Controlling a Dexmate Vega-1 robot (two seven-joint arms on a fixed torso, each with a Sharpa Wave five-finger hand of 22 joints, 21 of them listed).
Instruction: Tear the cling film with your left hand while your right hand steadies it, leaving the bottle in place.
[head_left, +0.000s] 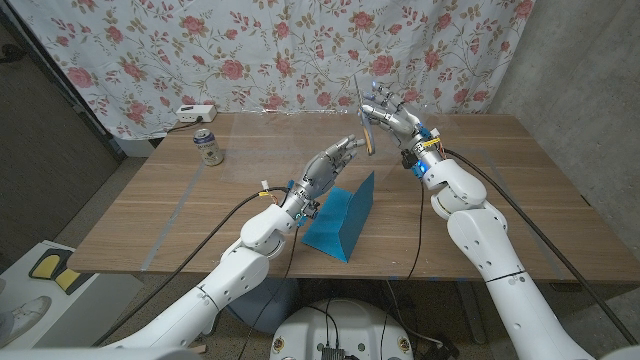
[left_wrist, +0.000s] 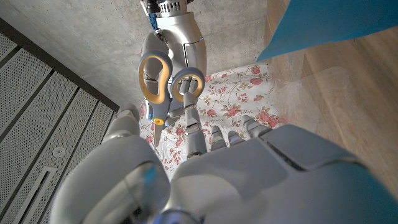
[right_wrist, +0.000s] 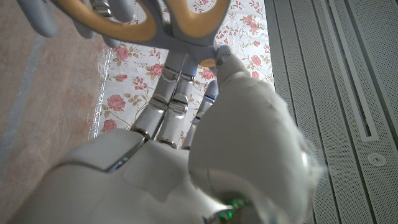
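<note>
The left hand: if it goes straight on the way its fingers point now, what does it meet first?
Most likely the scissors held by the right hand. In the left wrist view, the left hand has its fingers aimed at the orange handles, close by. The exact gap is unclear.

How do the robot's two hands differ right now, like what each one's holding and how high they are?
The right hand grips yellow-handled scissors; the left hand holds nothing, its fingers extended. In the head view, the right hand is raised toward the table's far side, while the left hand sits nearer, just above the blue box. Both are lifted off the wooden table, and their fingers point toward each other.
</note>
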